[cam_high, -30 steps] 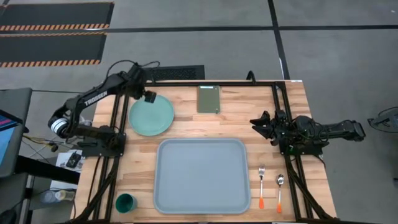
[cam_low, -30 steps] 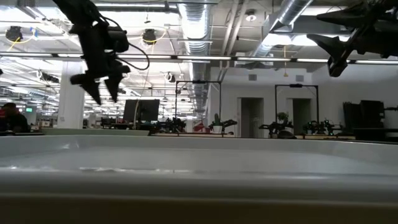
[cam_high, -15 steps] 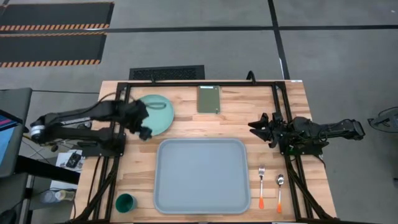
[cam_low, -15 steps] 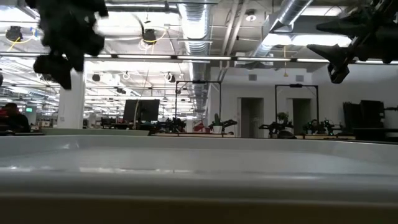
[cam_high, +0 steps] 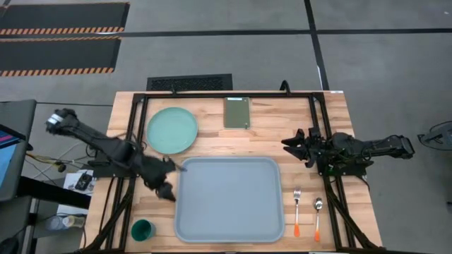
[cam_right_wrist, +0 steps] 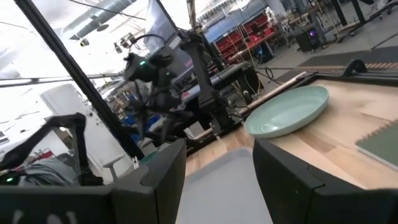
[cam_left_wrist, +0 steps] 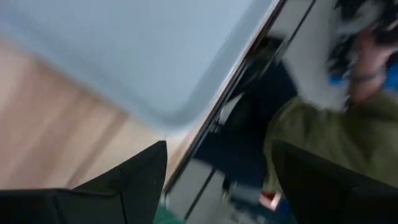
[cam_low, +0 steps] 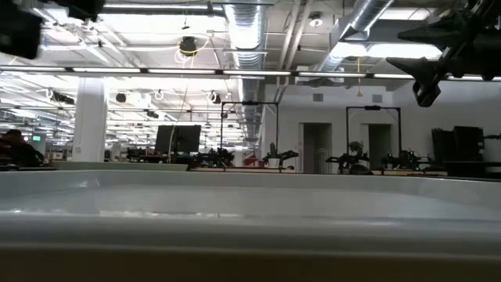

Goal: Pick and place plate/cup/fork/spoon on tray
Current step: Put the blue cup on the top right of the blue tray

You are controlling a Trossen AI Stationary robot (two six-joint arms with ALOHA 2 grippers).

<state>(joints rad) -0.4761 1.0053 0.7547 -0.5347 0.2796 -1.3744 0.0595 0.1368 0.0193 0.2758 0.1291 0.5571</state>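
The pale mint plate lies flat on the table at the far left, and also shows in the right wrist view. The grey-blue tray lies at the near middle. The dark teal cup stands near the front left corner. The fork and the spoon lie right of the tray. My left gripper is open and empty beside the tray's left rim, between plate and cup. My right gripper is open and empty at the table's right side, above the wood.
An olive-green rectangular slab lies at the far middle. Black frame rails run along the table's left and right sides. A person in olive clothing shows beyond the table's edge in the left wrist view.
My left gripper has swung from above the plate's far left rim toward the table's near edge and now hangs beside the tray's left rim. It has turned as it went. The plate has stayed where it was.
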